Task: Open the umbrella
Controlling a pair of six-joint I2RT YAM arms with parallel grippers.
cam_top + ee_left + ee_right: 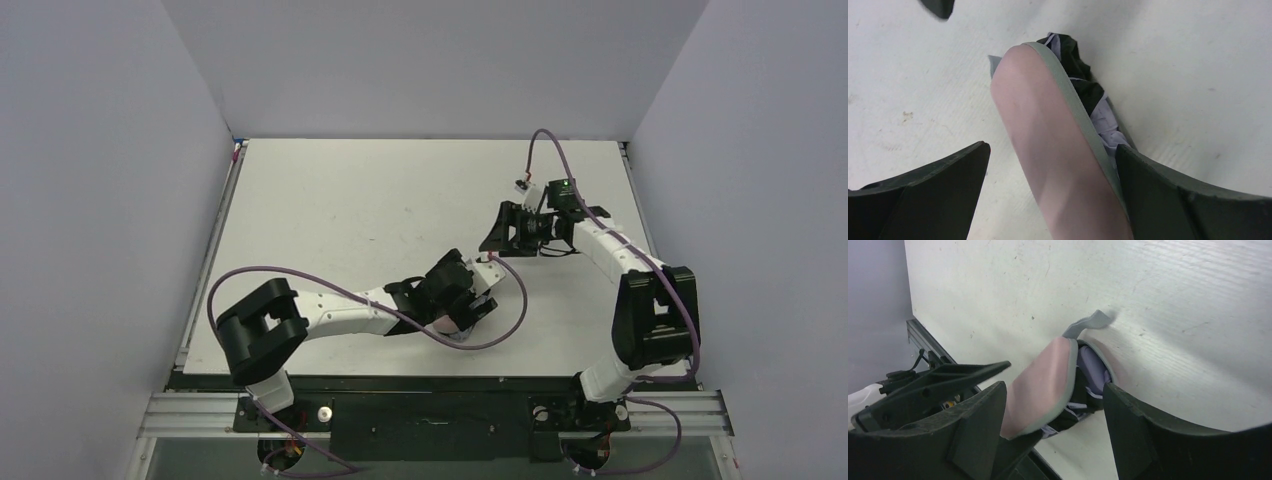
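Mostly the umbrella (1082,91) hides inside the pink sleeve (1048,140), folds protruding.

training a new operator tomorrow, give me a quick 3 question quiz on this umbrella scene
1. True or false: the umbrella is fully out of the sleeve.
2. Fill in: the left gripper has its jaws ___.
3. The sleeve lies: A between that gripper's jaws; B in a bin; C off the table.

Key: 1 false, only some of its fabric pokes out of the sleeve's mouth; 2 open; 3 A.
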